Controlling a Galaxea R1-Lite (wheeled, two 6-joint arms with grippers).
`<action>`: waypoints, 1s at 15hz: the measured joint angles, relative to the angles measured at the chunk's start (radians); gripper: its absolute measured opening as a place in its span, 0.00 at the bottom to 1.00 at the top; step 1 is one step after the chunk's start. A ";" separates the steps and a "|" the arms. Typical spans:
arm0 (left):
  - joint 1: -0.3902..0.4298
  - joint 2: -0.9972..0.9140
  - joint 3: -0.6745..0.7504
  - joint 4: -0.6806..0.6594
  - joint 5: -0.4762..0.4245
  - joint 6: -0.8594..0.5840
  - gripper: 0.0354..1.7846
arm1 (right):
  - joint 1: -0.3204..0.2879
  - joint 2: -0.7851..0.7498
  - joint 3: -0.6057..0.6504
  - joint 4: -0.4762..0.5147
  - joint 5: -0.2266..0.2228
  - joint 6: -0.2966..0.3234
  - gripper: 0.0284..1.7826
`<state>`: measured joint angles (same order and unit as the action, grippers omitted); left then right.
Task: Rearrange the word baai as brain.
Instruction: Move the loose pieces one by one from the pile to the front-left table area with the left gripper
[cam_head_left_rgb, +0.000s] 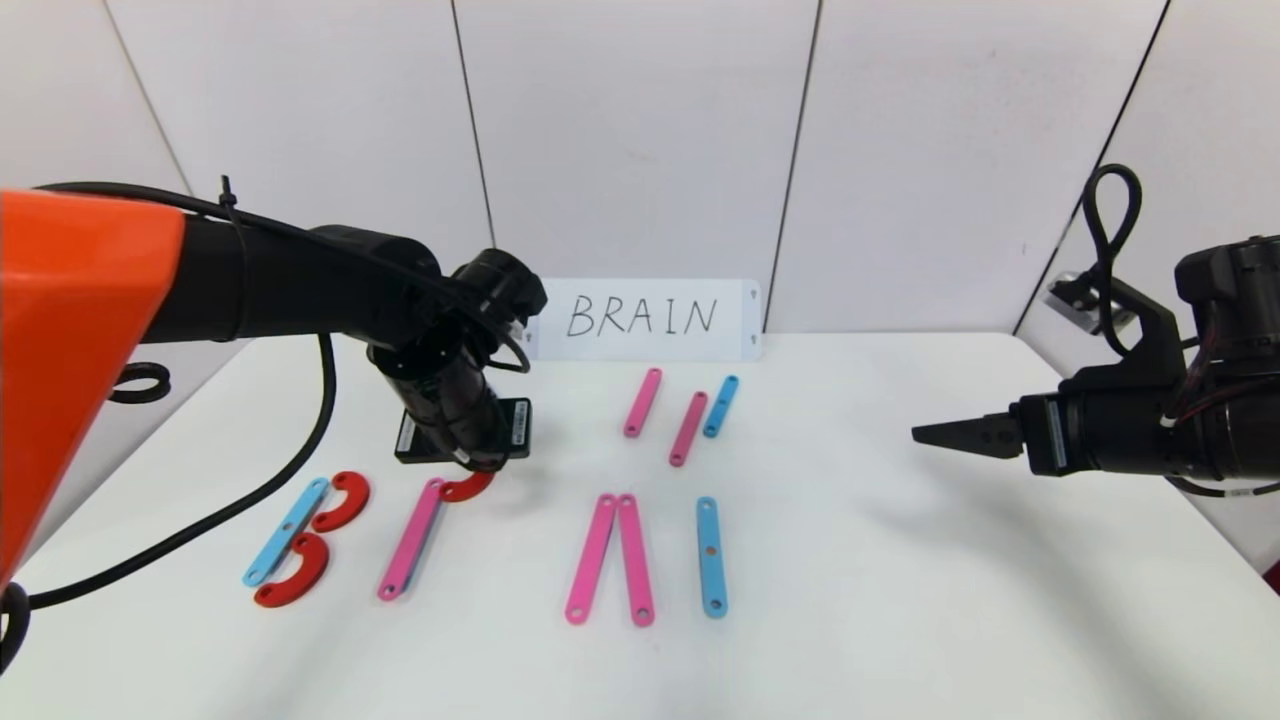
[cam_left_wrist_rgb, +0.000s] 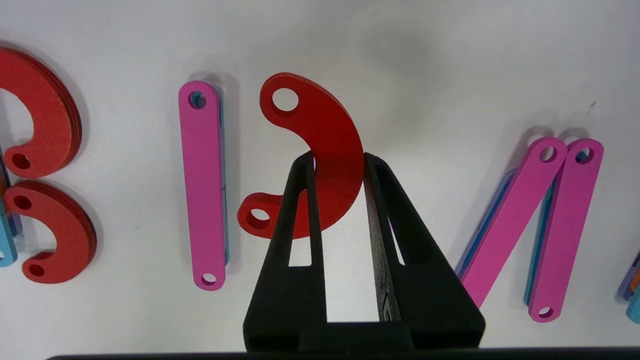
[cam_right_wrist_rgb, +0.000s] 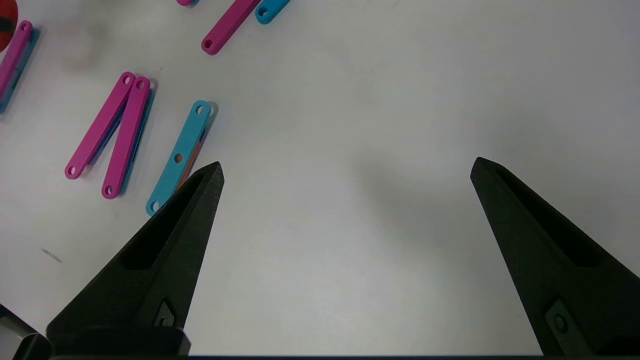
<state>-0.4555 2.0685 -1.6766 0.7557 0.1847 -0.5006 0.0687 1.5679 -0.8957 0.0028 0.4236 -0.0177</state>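
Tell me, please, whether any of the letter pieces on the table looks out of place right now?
Yes. The red C-shaped curve beside the long pink strip is pinched in the left gripper, not lying flat like the two red curves of the B. The right gripper hangs open over bare table.

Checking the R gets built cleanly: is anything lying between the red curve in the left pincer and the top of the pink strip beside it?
Nothing visible. The left pincer is shut on the red curve, and only bare table separates it from the pink strip.
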 joint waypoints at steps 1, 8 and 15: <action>0.001 0.010 0.000 0.001 0.000 -0.020 0.15 | 0.000 0.000 0.000 0.000 0.000 0.000 0.97; 0.005 0.076 0.000 0.005 0.003 -0.033 0.15 | 0.001 0.000 0.002 0.000 0.000 0.000 0.97; 0.031 0.113 -0.024 -0.002 0.013 -0.017 0.15 | 0.001 0.001 0.003 -0.001 0.000 0.000 0.97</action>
<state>-0.4243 2.1811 -1.7011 0.7534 0.1972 -0.5174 0.0702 1.5687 -0.8928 0.0019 0.4236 -0.0181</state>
